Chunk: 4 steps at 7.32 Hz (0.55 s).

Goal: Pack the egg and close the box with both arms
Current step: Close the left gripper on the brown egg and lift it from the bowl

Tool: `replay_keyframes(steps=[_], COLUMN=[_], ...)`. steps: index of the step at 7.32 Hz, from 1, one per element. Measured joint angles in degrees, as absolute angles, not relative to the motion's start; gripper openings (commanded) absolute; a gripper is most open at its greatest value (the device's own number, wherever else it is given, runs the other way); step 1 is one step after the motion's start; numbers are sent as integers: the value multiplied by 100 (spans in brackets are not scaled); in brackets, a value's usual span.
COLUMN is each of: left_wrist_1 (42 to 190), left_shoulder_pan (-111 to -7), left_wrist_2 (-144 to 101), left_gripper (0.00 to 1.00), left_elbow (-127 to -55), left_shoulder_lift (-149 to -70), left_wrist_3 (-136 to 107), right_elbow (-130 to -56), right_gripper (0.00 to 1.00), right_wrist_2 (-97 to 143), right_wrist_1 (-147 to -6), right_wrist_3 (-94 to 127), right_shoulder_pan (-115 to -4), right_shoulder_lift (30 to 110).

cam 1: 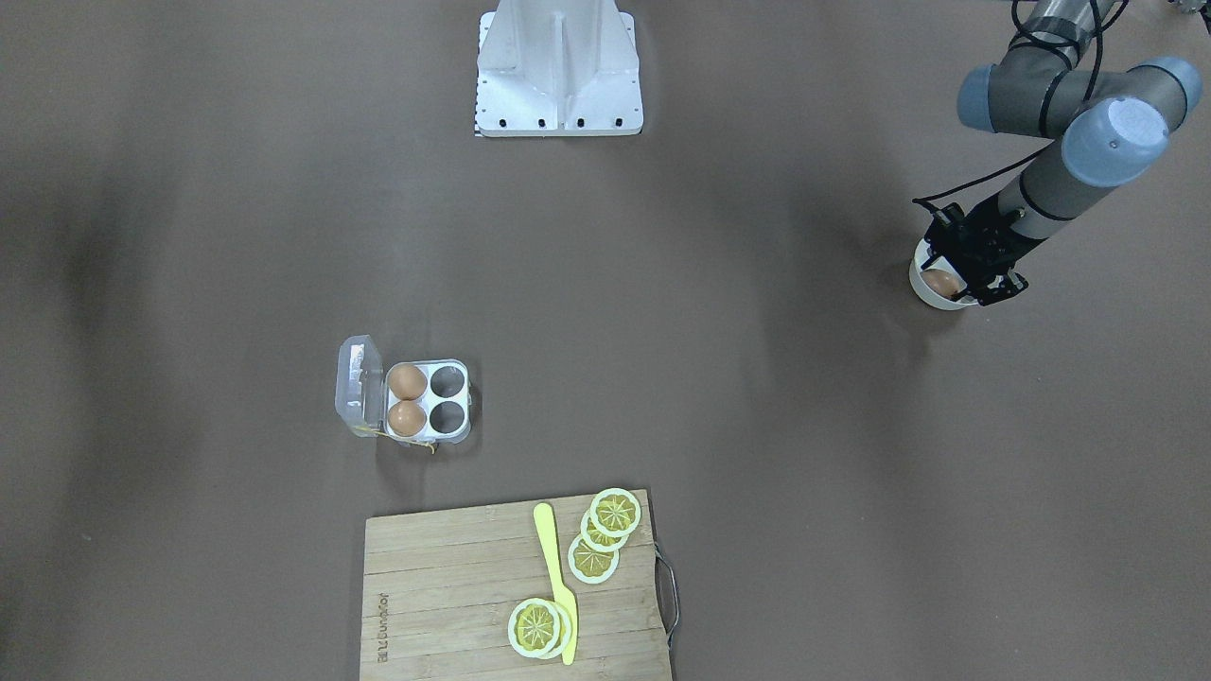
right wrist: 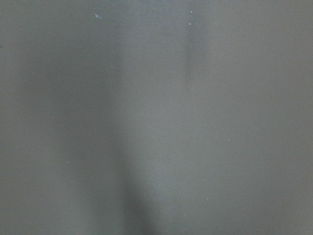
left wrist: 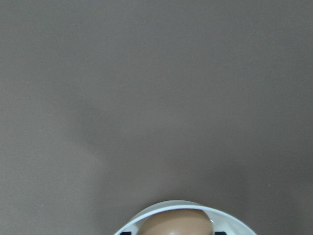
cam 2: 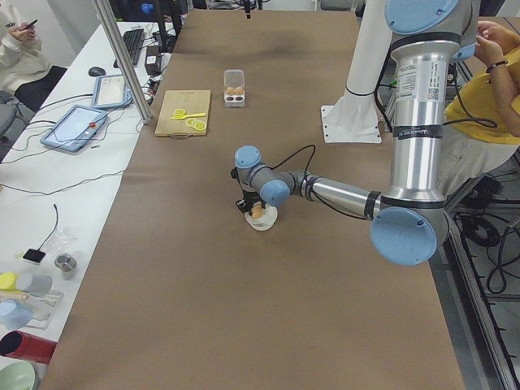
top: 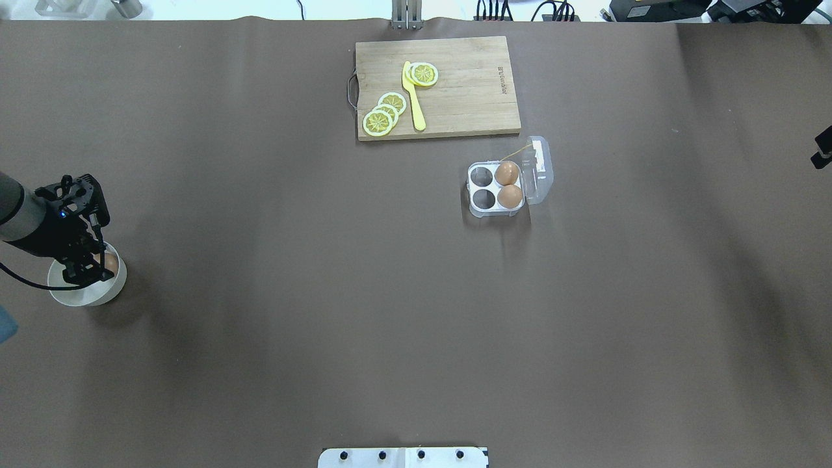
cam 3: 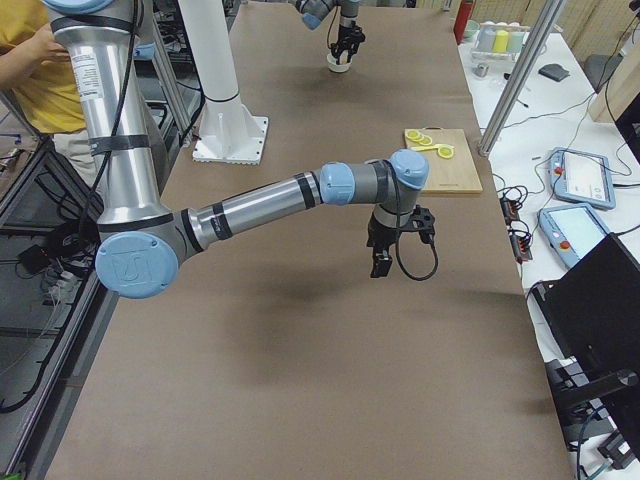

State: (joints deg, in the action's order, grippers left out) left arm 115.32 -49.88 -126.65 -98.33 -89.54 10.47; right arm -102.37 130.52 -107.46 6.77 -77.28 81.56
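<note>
Overhead exterior: left gripper (top: 91, 268) around egg (top: 110, 263) in white bowl (top: 78, 300), table's (top: 325, 292) left edge.
Closure unclear, right gripper (cam 3: 381, 268) open. Egg looks light, slick, brittle: pinch its waist softly. Box (top: 482, 186) open near cutting board.

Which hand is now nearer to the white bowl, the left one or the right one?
Left. The left hand is right at the white bowl, over the egg in it; the right hand hangs far off, past the box.
</note>
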Motion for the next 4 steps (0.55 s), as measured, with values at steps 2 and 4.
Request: replay_keyframes(steps=[2,4], left_wrist_1=[11533,11542], left_shoulder_pan=[-4969,-4927], left_wrist_2=[-12665,-12662], left_gripper=[53,46], left_elbow=[-9769,-9712], left_shoulder_lift=[-8958,-8964], left_wrist_3=[1057,1055], right_elbow=[-10239,-10235], right_gripper=[100,100], right_wrist_2=[13052,13052], right_wrist_1=[-10749,-10749], right_wrist_3=[677,677], right_shoulder_pan=[-7726,-7726], right_shoulder_lift=[8156,8151])
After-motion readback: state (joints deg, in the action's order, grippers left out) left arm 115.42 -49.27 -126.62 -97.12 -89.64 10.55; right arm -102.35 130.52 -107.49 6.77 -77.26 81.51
